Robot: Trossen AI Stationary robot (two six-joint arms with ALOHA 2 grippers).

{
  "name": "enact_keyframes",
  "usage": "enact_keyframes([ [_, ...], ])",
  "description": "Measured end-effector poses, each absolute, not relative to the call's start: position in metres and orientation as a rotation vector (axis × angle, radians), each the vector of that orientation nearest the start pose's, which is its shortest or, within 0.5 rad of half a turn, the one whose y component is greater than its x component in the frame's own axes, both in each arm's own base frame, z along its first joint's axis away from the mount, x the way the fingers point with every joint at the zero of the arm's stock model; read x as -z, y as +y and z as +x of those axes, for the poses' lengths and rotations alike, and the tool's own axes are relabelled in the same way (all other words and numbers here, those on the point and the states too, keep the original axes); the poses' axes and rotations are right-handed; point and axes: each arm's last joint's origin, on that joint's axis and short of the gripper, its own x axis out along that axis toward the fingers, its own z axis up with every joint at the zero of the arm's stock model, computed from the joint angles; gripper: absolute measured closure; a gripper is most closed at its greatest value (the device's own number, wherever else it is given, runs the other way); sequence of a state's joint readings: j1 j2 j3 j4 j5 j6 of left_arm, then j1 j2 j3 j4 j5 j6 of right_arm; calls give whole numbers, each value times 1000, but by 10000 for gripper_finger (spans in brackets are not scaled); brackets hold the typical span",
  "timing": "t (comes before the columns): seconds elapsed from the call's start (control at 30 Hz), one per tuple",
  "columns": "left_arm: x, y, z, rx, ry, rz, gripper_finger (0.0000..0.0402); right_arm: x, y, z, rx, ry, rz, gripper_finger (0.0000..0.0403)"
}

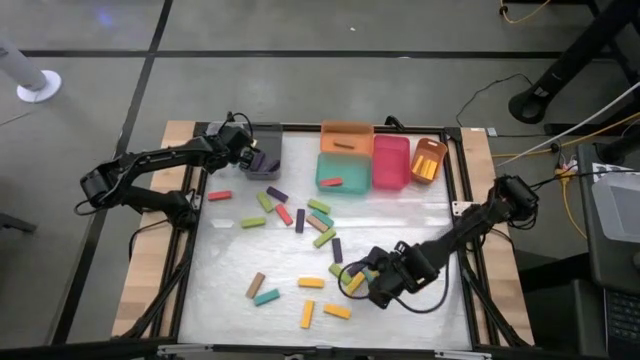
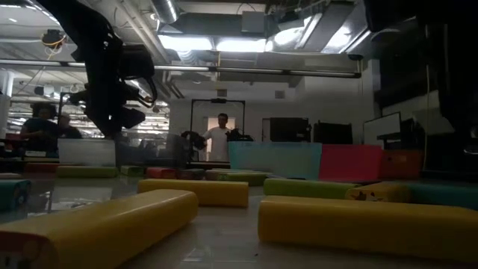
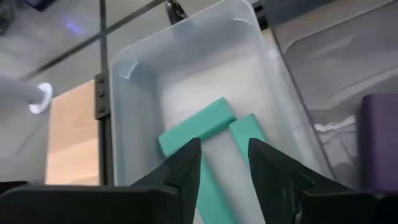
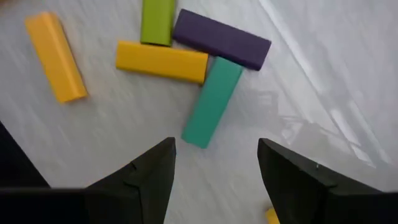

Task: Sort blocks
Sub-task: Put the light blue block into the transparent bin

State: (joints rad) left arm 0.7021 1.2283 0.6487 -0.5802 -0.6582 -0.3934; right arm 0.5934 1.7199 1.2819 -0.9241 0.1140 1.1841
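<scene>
Small flat blocks in yellow, red, green, teal, purple and brown lie scattered on the white table [image 1: 400, 310]. My left gripper [image 3: 224, 165] hangs open over a clear bin [image 3: 134, 112] at the far left. In that bin lie teal blocks [image 3: 196, 127], one of them showing between the fingers. My right gripper [image 4: 214, 165] stands open, pointing down over the near right of the table. Just ahead of it lie a teal block [image 4: 211, 102], a yellow block [image 4: 161, 61], a purple block [image 4: 221, 38] and a green block [image 4: 157, 22] in a cluster, flat on the table.
Along the far edge stand an orange bin [image 1: 346, 135], a teal bin [image 1: 342, 178], a pink bin [image 1: 391, 162] and a small orange bin [image 1: 428, 160]. A purple block lies beside the clear bin. People stand in the room behind the table [image 2: 220, 134].
</scene>
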Motion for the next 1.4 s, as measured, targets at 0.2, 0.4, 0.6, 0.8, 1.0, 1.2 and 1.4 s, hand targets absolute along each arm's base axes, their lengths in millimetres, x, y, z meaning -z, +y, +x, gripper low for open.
enact_keyframes([
  [0.2, -184, 144, 148, -1336, 997, -389, 263, -211, 190, 273, 454, 1230, 518, 175],
  [0.4, -183, 143, 149, -1269, 999, -443, 267, -186, 196, 282, 472, 1269, 500, 175],
  [0.6, -182, 143, 149, -1261, 1001, -447, 266, -165, 201, 288, 480, 1317, 490, 175],
  [0.8, -182, 143, 149, -1259, 1004, -445, 269, -147, 204, 290, 493, 1377, 470, 178],
  [1.0, -189, 140, 147, -1259, 966, -443, 270, -143, 205, 292, 488, 1380, 464, 261],
  [1.2, -212, 129, 140, -1227, 850, -405, 270, -151, 204, 297, 435, 1397, 391, 313],
  [1.4, -237, 109, 132, -1118, 691, -408, 270, -189, 192, 320, 404, 1374, 290, 313],
])
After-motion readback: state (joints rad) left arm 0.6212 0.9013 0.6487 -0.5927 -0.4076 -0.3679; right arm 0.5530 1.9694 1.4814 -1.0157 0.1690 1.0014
